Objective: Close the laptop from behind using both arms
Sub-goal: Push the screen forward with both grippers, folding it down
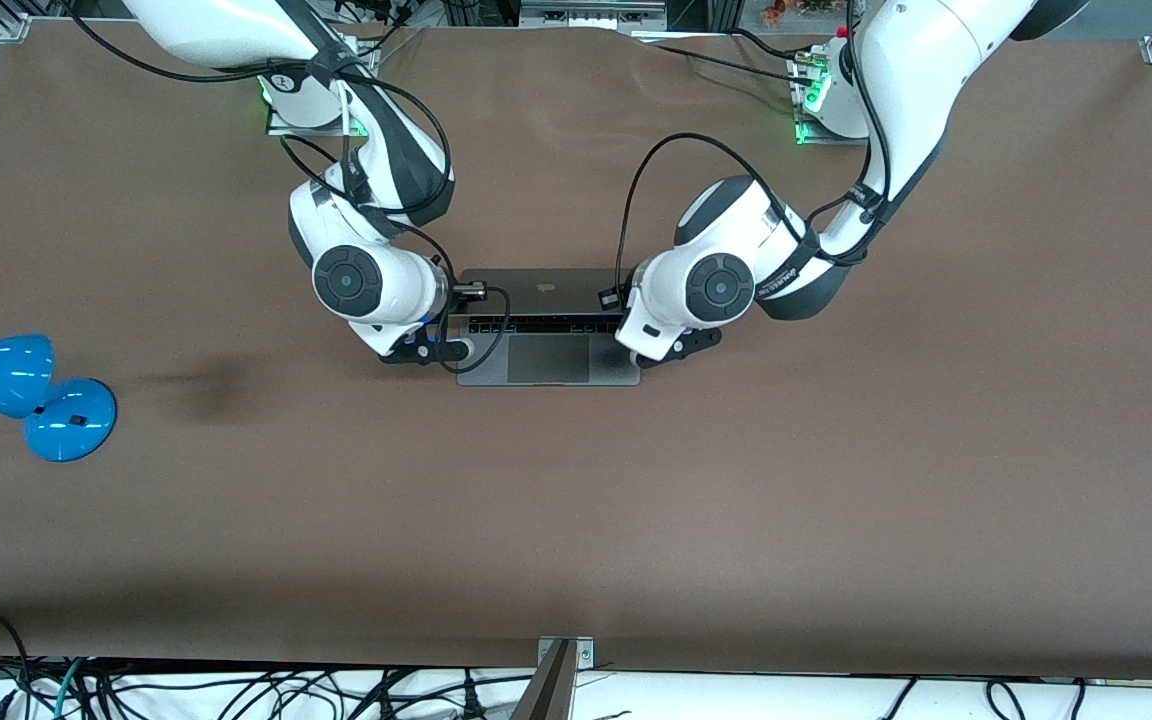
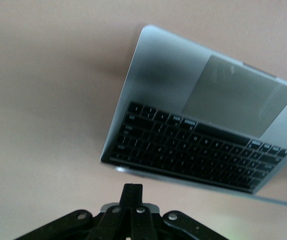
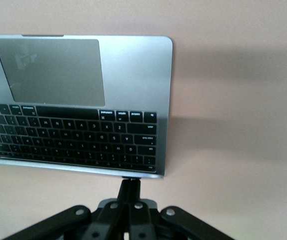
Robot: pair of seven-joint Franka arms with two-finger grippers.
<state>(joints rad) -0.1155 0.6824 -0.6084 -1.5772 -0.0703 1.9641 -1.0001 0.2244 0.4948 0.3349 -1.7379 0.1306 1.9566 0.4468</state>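
— While the laptop sits mid-tabletop, lid partly down, where do the arms stand?

— One at each end of the lid. From the front camera the lid's back shows above the keyboard, so it leans forward over the keys. In the right wrist view the right pincer is shut, fingers pressed together and holding nothing, its tip at the lid's top edge. The left pincer is the same: shut, empty, just at the lid's edge near its end.

— So which step is this?

— I judge the push is under way. Both tips bear on the lid from the hinge side, and the lid isn't down yet.

— What does the next move call for?

— Both arms lowering together, evenly, so the lid doesn't twist, and easing off before it meets the keyboard.

— Anything in the way?

— Nothing on the keys or trackpad. A blue lamp lies well apart, toward the right arm's end of the tabletop. Arm cables hang near the lid and look harmless.
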